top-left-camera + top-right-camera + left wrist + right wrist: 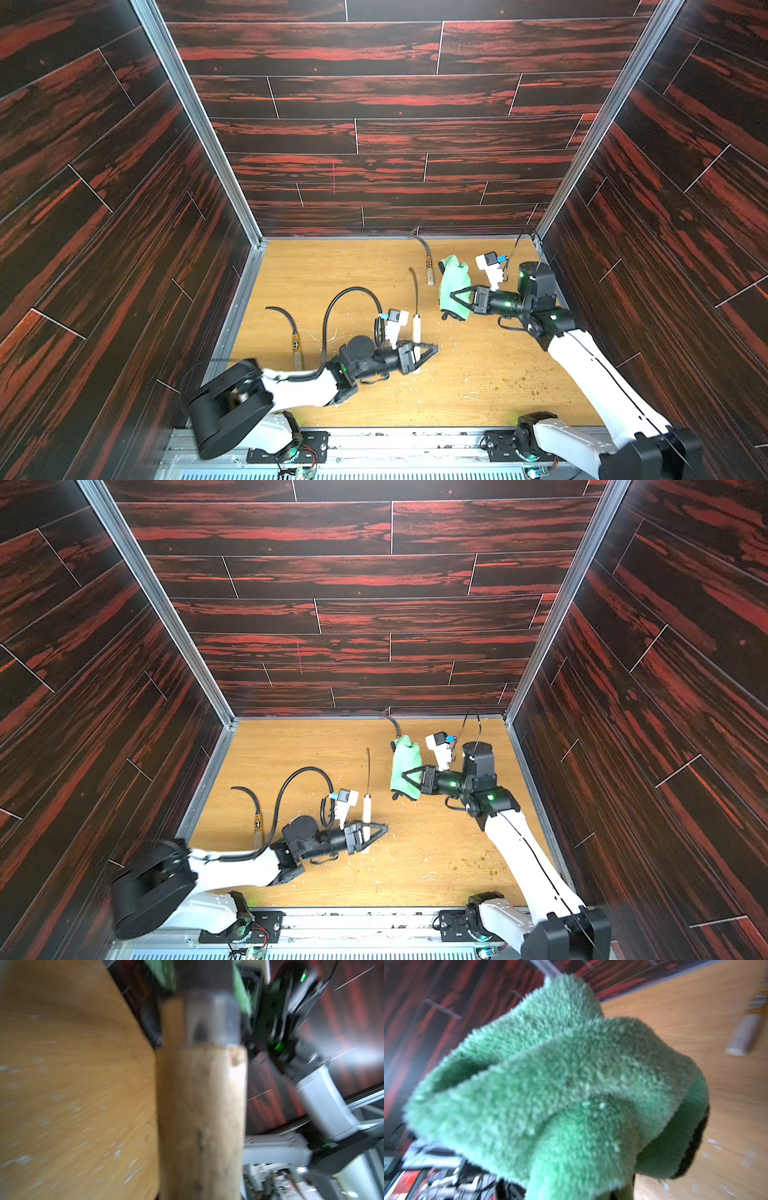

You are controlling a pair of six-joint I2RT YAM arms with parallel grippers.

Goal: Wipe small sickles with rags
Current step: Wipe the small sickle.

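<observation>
- Three small sickles are in both top views, spread over the wooden table (pixel 332 270), which is dotted with pale scraps.
- The left gripper (pixel 428 351) is clamped tight across the lower part of the first sickle (pixel 416 326), on its pale handle. The thin blade points toward the back wall.
- The left wrist view, badly blurred, shows that same handle (pixel 201 1115) filling the middle of the picture.
- The right gripper (pixel 455 297) is closed on the rag (pixel 455 282), a light green fluffy cloth with a dark edge, bunched around the jaws.
- The rag sits right of the first sickle's blade, near it but apart.
- The right wrist view is almost filled by the rag (pixel 550 1084).
- The second sickle (pixel 296 345) lies on the table near the left wall, beyond the left arm's black ribbed cable (pixel 345 299).
- The third sickle (pixel 429 270) lies near the back wall, just beside the rag; in a top view the cloth hides most of it.
</observation>
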